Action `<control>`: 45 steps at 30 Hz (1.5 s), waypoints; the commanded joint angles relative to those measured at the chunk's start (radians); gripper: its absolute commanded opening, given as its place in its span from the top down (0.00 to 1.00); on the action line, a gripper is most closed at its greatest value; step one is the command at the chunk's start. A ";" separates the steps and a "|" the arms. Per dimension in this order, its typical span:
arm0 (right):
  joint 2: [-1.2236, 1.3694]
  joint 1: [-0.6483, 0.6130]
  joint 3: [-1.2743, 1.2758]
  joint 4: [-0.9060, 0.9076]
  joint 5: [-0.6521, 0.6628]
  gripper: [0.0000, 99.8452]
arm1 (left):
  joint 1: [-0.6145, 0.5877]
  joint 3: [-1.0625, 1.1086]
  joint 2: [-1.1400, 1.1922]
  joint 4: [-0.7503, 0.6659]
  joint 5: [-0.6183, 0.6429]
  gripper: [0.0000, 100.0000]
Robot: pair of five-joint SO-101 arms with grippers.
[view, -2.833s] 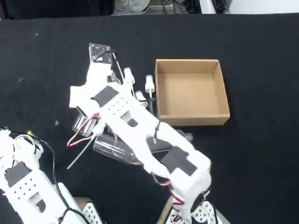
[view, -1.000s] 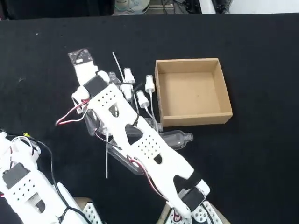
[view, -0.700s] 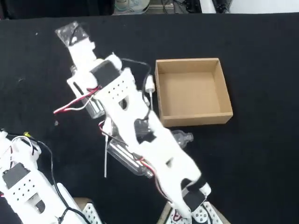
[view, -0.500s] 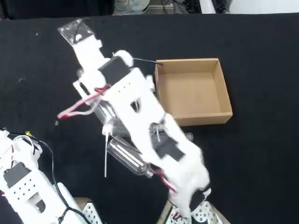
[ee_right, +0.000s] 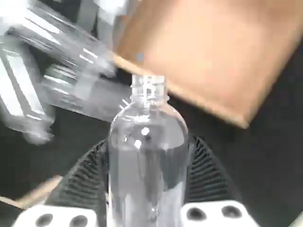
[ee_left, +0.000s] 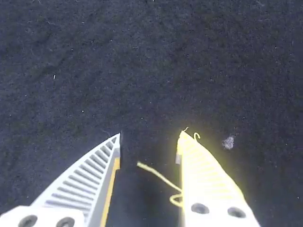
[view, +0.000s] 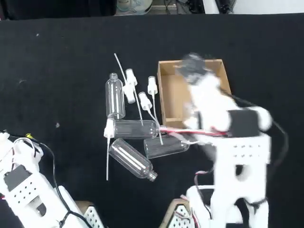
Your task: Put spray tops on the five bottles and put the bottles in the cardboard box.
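My right gripper point(ee_right: 147, 142) is shut on a clear bottle point(ee_right: 147, 156) without a top, its open neck towards the cardboard box point(ee_right: 213, 52). In the high view that arm stands over the cardboard box point(view: 165, 95), its gripper point(view: 192, 65) blurred at the near wall. Several clear bottles lie left of the box: one point(view: 114, 97) bare, one point(view: 134, 128) also bare with a loose white top against its base, and two more point(view: 166, 146) point(view: 132, 160) in front. Loose white spray tops point(view: 130, 77) point(view: 152, 86) point(view: 145, 101) lie beside them. My left gripper point(ee_left: 149, 137) is open over bare black cloth.
The left arm point(view: 21, 183) stays at the near left corner of the black table point(view: 57, 71). A thin dip tube point(view: 107, 164) lies loose by the front bottle. The cloth to the left of and behind the bottles is free.
The right arm rose from the bottle pile at the left and swung right over the box, uncovering the bottles and tops. The left arm kept still.
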 commanded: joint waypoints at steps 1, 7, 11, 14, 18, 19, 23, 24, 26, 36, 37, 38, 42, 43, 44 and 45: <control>-0.019 0.420 0.096 -0.089 0.126 0.96 | 0.012 -0.053 -0.002 0.006 0.006 0.81; 0.199 0.801 0.209 -0.402 0.166 0.96 | 0.012 -0.050 0.000 0.006 0.003 0.81; 0.444 0.902 0.188 -0.546 0.166 0.96 | 0.012 -0.041 0.000 0.000 0.006 0.81; 0.613 0.936 0.128 -0.578 0.163 0.96 | 0.012 -0.039 0.000 0.000 0.006 0.81; 0.779 0.947 0.036 -0.559 0.161 0.89 | 0.012 -0.039 0.000 0.000 0.006 0.81; 0.809 0.947 0.019 -0.551 0.161 0.85 | 0.012 -0.041 0.000 0.000 0.008 0.81; 0.874 0.936 -0.071 -0.451 0.167 0.76 | 0.012 -0.041 0.000 0.000 0.008 0.81; 0.872 0.927 -0.102 -0.411 0.167 0.76 | 0.012 -0.041 0.000 0.000 0.008 0.81; 0.869 0.919 -0.160 -0.336 0.167 0.76 | 0.012 -0.041 0.000 0.000 0.008 0.81; 0.877 0.913 -0.194 -0.288 0.221 0.76 | 0.012 -0.041 0.000 0.002 0.006 0.81; 0.877 0.910 -0.182 -0.293 0.227 0.76 | 0.012 -0.041 0.000 0.002 0.006 0.81; 0.877 0.905 -0.166 -0.310 0.232 0.76 | 0.012 -0.041 0.000 0.002 0.006 0.81; 0.877 0.901 -0.093 -0.417 0.232 0.76 | 0.012 -0.042 0.000 0.003 0.005 0.81; 0.877 0.901 -0.068 -0.439 0.232 0.76 | 0.012 -0.045 0.000 0.005 0.005 0.81; 0.877 0.901 -0.047 -0.453 0.232 0.76 | 0.012 -0.047 0.000 0.006 0.005 0.81; 0.877 0.901 -0.028 -0.462 0.232 0.76 | 0.012 -0.047 0.000 0.006 0.005 0.81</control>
